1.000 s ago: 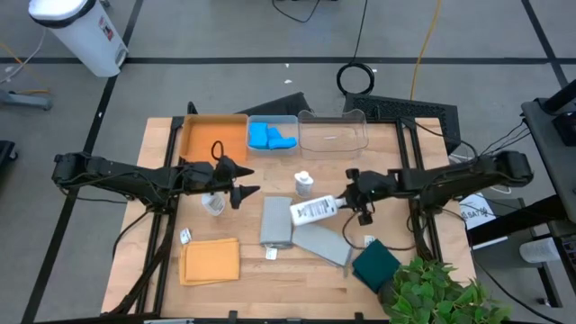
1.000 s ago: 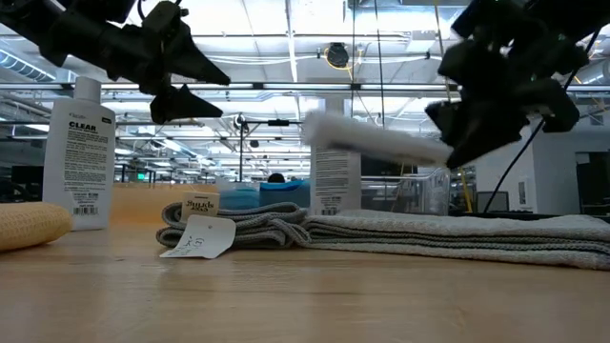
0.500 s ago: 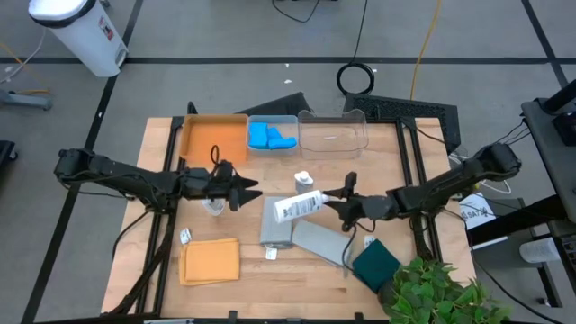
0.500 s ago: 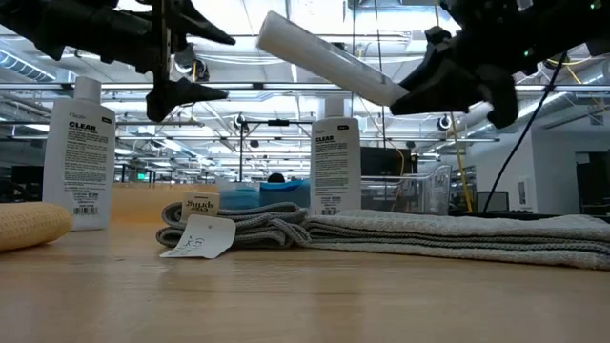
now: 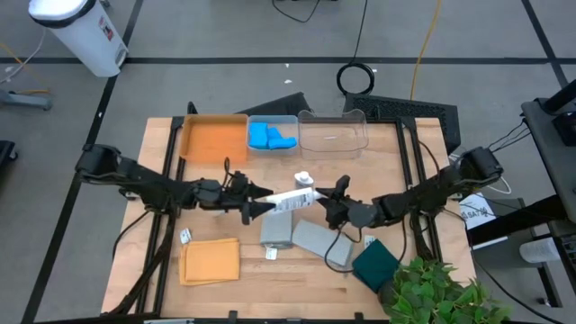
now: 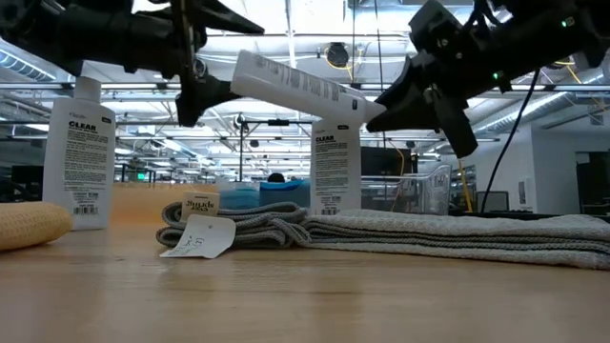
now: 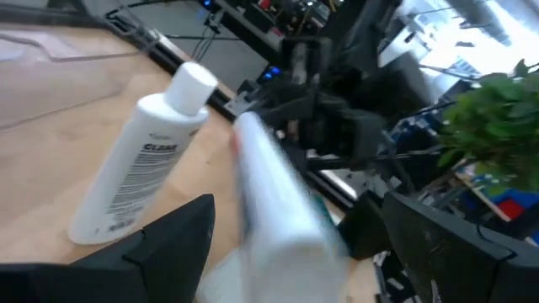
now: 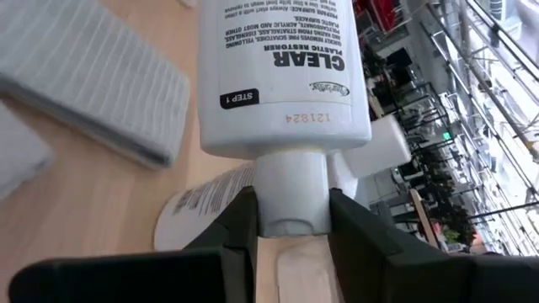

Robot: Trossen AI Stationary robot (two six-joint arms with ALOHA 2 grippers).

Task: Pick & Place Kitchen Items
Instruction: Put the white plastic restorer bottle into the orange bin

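Gripping a white bottle [image 5: 290, 199] by its cap, right tool [image 5: 322, 203]; left tool [image 5: 256, 200] spread wide.

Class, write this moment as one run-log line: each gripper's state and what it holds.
right gripper: shut on bottle by its cap, held above grey cloths | left gripper: open at bottle's base | handover pending

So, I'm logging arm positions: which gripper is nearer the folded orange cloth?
Left. The left gripper hangs open up and to the right of the orange cloth; the right gripper, holding a white bottle, is farther right.
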